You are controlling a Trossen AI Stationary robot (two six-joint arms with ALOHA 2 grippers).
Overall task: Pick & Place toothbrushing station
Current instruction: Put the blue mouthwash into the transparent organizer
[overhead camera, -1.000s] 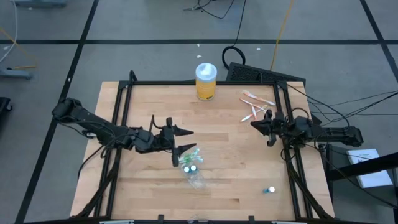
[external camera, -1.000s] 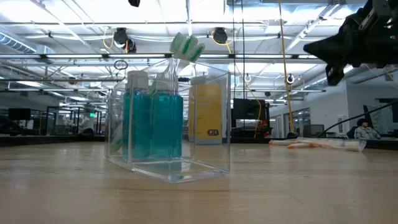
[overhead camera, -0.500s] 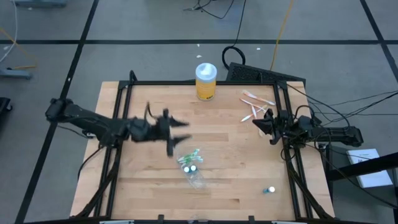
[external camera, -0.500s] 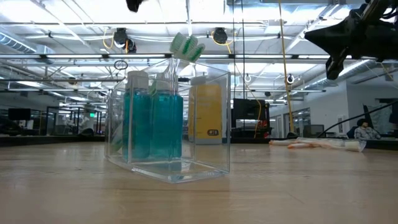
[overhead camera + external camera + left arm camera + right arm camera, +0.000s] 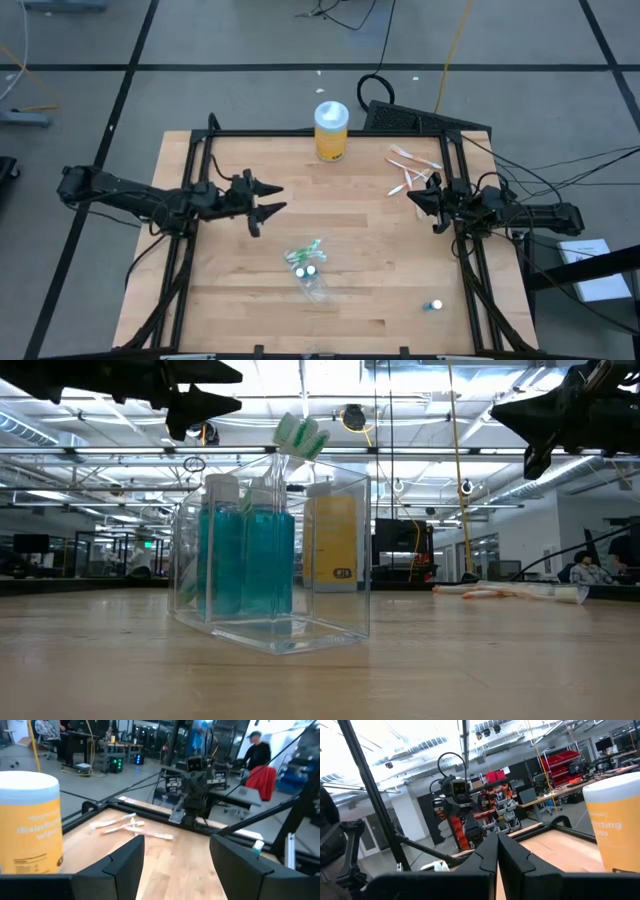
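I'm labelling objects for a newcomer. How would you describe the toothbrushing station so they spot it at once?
On the wooden table, look near the middle, slightly toward the front edge. The toothbrushing station is a clear plastic box holding teal bottles and a green-and-white brush head, unlike the yellow jar at the back edge.

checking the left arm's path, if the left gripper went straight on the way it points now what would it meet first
The left gripper, fingers open and raised above the table, points across toward the right gripper. Nothing lies between them at that height; the toothbrushing station sits off that line. It would probably meet the right gripper first, though depth is uncertain.
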